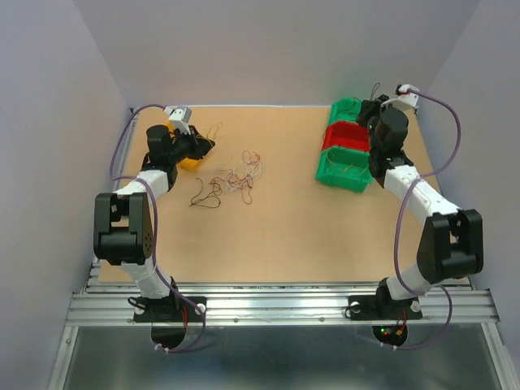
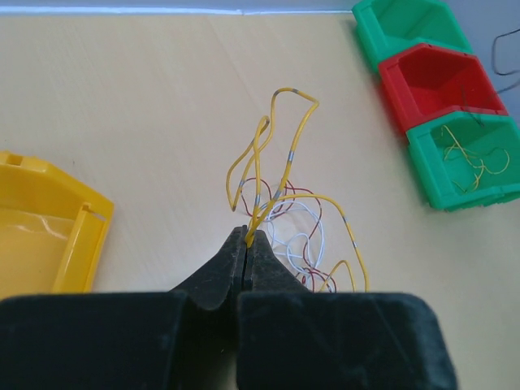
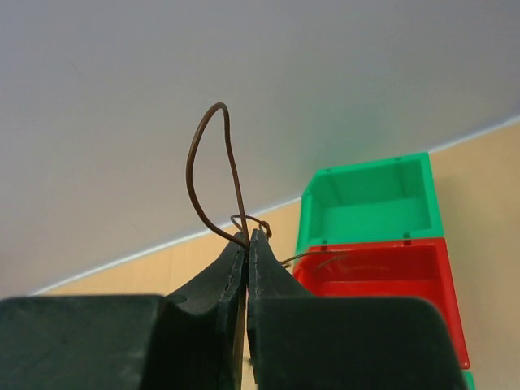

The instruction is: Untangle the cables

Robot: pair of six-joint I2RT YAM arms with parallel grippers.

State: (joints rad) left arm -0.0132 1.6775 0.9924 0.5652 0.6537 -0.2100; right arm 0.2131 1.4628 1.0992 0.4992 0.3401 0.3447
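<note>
The tabletop [image 1: 284,236] looks matt wood, bins [image 2: 439,81] glossy plastic, cables [image 2: 290,153] smooth-coated, fingers [image 2: 223,272] matt black.

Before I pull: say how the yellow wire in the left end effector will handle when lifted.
Probably springy, not limp: the yellow wire holds open loops beyond the left end effector. Likely light, being thin. May drag the overlapping red wires.

left arm [image 1: 122,229], right arm [image 1: 452,244]: white links, black joints | purple cables [image 1: 397,236] — looped alongside | jaws: black, tapered

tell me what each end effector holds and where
Left end effector: yellow cable, by its lower strands; right end effector: brown cable, at its loop's base.
</note>
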